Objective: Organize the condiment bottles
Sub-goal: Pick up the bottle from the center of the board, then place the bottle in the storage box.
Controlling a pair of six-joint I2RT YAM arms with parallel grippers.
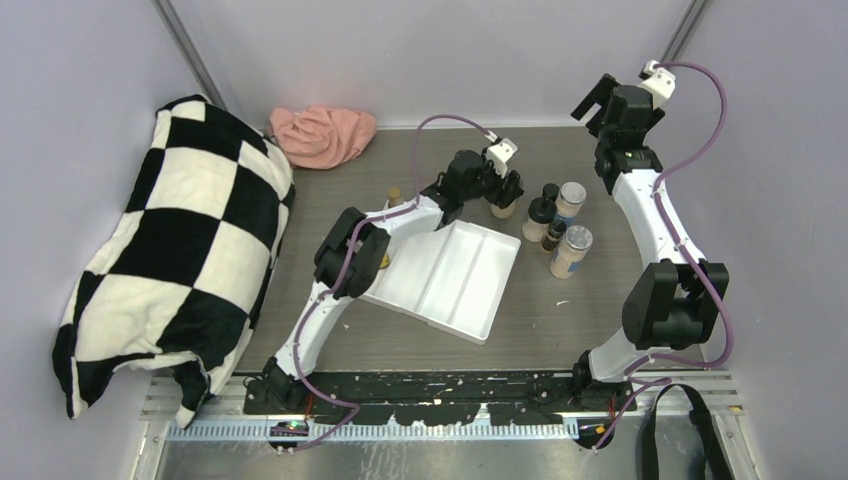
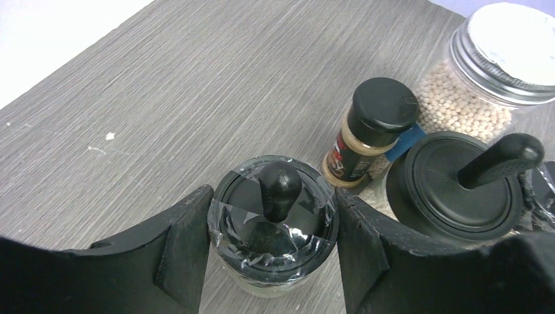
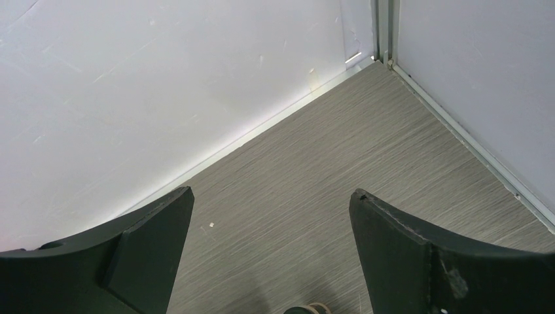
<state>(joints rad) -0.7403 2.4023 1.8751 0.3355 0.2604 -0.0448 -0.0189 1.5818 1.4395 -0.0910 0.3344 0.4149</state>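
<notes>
Left claw (image 2: 273,245) tight around beige-filled jar (image 2: 271,196)

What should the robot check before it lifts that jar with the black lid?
1. Left tool pads against both sides of the plastic-wrapped black-lidded beige jar: ok.
2. Grip firm enough to lift: cannot tell.
3. Room around it: not ok; the second black-lidded jar sits close beside one finger.
4. White divided plastic tray has free compartments: ok.
5. Right tool open, holding nothing, away by the corner: ok.
</notes>
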